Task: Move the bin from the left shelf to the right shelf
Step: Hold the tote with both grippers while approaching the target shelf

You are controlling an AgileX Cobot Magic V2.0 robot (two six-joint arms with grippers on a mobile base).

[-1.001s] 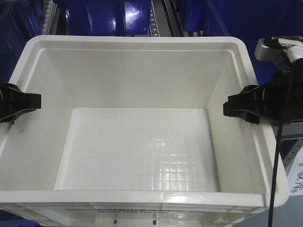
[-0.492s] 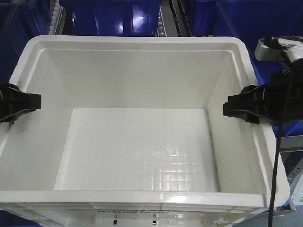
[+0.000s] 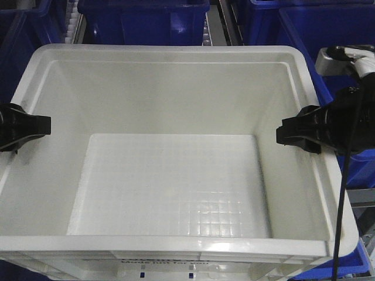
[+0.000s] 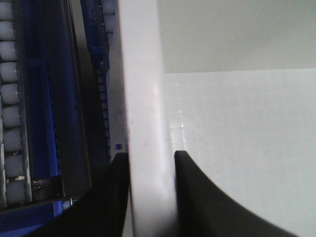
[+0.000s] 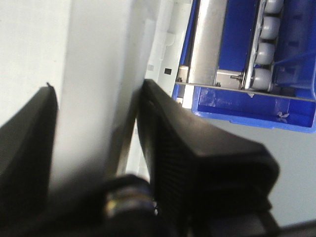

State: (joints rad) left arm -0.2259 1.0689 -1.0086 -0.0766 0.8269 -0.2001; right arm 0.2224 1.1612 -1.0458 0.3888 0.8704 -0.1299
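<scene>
The large white rectangular plastic bin (image 3: 167, 54) with the thick rim fills the front view, its open top facing up and its gridded floor bare. It hangs between the two arms, in front of a row of dark blue plastic bins (image 3: 146, 20) that stand on the shelving behind it. What lies under it cannot be seen.

The left gripper (image 3: 34, 126) straddles the bin's left rim about halfway along its length. In the left wrist view the gripper (image 4: 150, 155) has one black finger (image 4: 111, 202) on the outer side and the other against the inner wall, both pressed onto the white rim, so it is closed on the bin with only the wall's thickness between them. A track of white rollers (image 4: 10, 98) runs beside the bin there.

The right gripper (image 3: 302, 133) grips the opposite rim in the same way. In the right wrist view the gripper (image 5: 98, 89) clamps the wall between its black fingers (image 5: 197, 153), one inside and one outside. Beyond it show a blue bin edge (image 5: 247, 106) and grey rollers (image 5: 269, 29). A black cable (image 3: 343, 193) hangs down past the bin's right rim.
</scene>
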